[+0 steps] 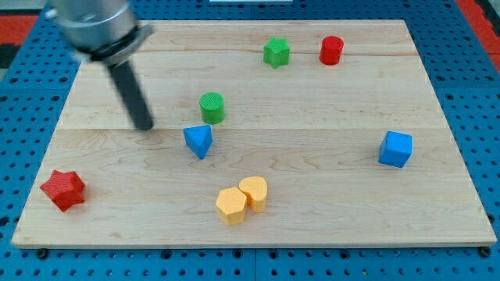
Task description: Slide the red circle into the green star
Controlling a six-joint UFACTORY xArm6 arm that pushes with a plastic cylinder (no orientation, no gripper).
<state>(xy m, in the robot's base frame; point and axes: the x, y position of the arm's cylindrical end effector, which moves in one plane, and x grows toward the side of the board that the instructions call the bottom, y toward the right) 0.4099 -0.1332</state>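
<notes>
Wooden board (pixel 328 179) — red circle (pixel 331 50) beside green star (pixel 276 52)

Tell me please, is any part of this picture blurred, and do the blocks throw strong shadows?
In the camera view, the arm's grey housing at the top left is smeared by blur, and my tip is slightly soft; the red circle, green star and blue cube are sharp. Lighting is even; the shadows under the blocks are faint and short. No glare shows on the wooden board.
</notes>
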